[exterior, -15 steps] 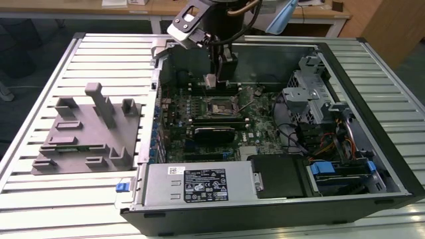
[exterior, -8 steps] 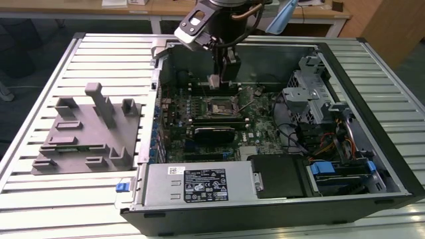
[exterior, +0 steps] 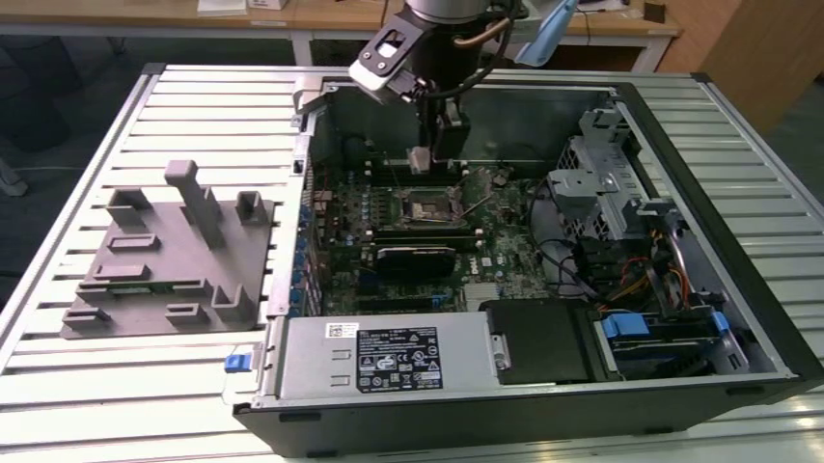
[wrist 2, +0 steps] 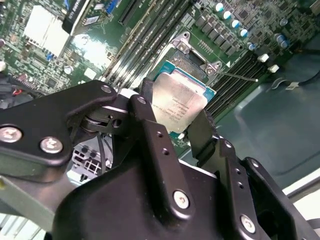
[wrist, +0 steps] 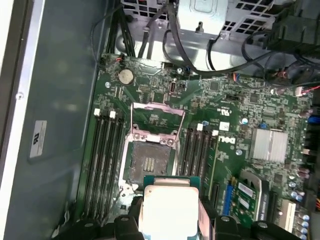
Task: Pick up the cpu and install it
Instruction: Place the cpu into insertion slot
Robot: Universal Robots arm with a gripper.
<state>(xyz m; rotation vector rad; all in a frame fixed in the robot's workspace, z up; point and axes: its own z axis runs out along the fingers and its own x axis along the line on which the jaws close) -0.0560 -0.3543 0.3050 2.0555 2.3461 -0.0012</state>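
Note:
The cpu [exterior: 419,159], a flat square chip with a pale silvery top, hangs in my gripper [exterior: 426,154] above the motherboard inside the open computer case. In both wrist views the black fingers [wrist 2: 150,125] press on opposite edges of the cpu [wrist 2: 177,102], so the gripper is shut on it. The cpu [wrist: 167,205] sits a little to one side of the open socket [wrist: 150,160], above it and not touching. The socket's metal load plate [wrist: 156,117] is flipped open. In the exterior view the socket [exterior: 427,204] lies just below and in front of the gripper.
A grey fixture block [exterior: 168,256] with upright posts stands on the slatted table at the exterior view's left. The case walls [exterior: 304,145], power supply [exterior: 386,357], drive cage [exterior: 605,174] and loose cables [exterior: 566,260] surround the board. Memory slots [wrist: 102,155] flank the socket.

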